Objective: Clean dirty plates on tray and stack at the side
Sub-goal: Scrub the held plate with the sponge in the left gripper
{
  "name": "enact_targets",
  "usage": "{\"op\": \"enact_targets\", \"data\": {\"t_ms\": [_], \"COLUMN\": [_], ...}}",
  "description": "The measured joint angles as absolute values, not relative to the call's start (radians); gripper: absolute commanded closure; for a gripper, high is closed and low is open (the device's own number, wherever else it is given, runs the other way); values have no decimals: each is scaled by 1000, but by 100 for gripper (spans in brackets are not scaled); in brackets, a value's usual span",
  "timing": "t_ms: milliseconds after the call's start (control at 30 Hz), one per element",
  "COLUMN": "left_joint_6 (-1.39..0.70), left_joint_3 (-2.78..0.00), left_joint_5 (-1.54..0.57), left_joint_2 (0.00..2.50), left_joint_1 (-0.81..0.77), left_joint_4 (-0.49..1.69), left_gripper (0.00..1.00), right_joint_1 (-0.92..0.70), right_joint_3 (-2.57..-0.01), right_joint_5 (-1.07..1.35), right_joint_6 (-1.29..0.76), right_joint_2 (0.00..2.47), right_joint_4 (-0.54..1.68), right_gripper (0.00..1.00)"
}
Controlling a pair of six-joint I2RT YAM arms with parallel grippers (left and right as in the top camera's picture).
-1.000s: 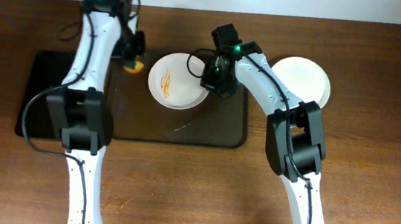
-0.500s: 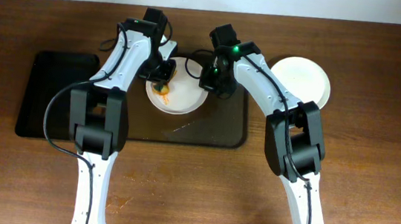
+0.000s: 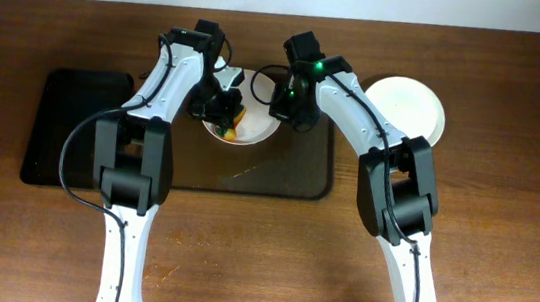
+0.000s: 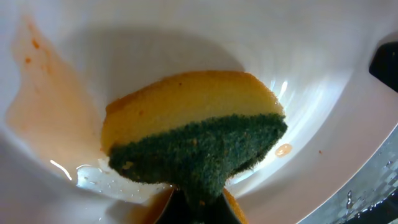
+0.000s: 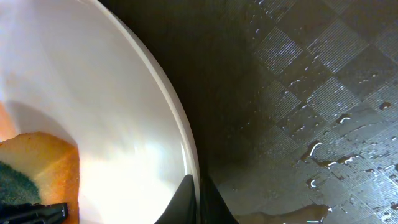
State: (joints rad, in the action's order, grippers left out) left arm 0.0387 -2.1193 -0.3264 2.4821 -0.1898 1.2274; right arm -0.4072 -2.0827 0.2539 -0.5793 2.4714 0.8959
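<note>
A white dirty plate (image 3: 252, 134) lies on the dark tray (image 3: 298, 169). Orange sauce smears show on it in the left wrist view (image 4: 43, 106). My left gripper (image 3: 224, 111) is shut on a yellow and green sponge (image 4: 193, 134) that is pressed onto the plate's inside. The sponge also shows in the overhead view (image 3: 232, 127) and in the right wrist view (image 5: 37, 177). My right gripper (image 3: 282, 112) is shut on the plate's right rim (image 5: 186, 155), one finger on each side. A clean white plate (image 3: 410, 105) sits on the table to the right of the tray.
A second, black tray (image 3: 66, 130) lies at the left of the wooden table (image 3: 503, 226). The dark tray's surface is wet, with water drops in the right wrist view (image 5: 323, 112).
My left arm swung from the tray's left edge to the plate, bringing the sponge down onto it, then slid it rightward. My right gripper stayed on the rim.
</note>
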Motion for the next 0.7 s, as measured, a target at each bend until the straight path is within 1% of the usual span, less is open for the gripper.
{"op": "enact_targets", "data": {"t_ms": [100,200,333,433,467,567,633,700], "left_joint_6": [51,144,365,422,402,204,100,39], "left_joint_3": [-2120,-2119,-2080,-2046,-2041,-2036,-2036,-2041], "left_joint_5": [-324,-244,-172,-145,-127,38,123,192], "left_joint_2": [2482,2476,2458,2450,2450,2450,2450,2447], "left_joint_1": [-190,-200,-210,-215,-216,-217,-218,-219], "left_joint_4": [1230,1198,991,867,836,767,781,876], "left_gripper": [99,100,100,100,99,99,100,100], "right_joint_1": [-407,-408,-407,-407,-407,-408,-411,-425], "right_joint_3": [-2083,-2083,-2083,-2083,-2083,-2083,-2083,-2083], "right_joint_5": [256,269,271,272,273,279,291,307], "right_joint_6": [-580,-580,-579,-579,-580,-580,-580,-578], "right_joint_2": [2471,2473,2473,2473,2473,2473,2475,2475], "right_joint_4": [895,889,888,889,890,887,870,870], "right_gripper": [96,96,96,96,96,96,96,96]}}
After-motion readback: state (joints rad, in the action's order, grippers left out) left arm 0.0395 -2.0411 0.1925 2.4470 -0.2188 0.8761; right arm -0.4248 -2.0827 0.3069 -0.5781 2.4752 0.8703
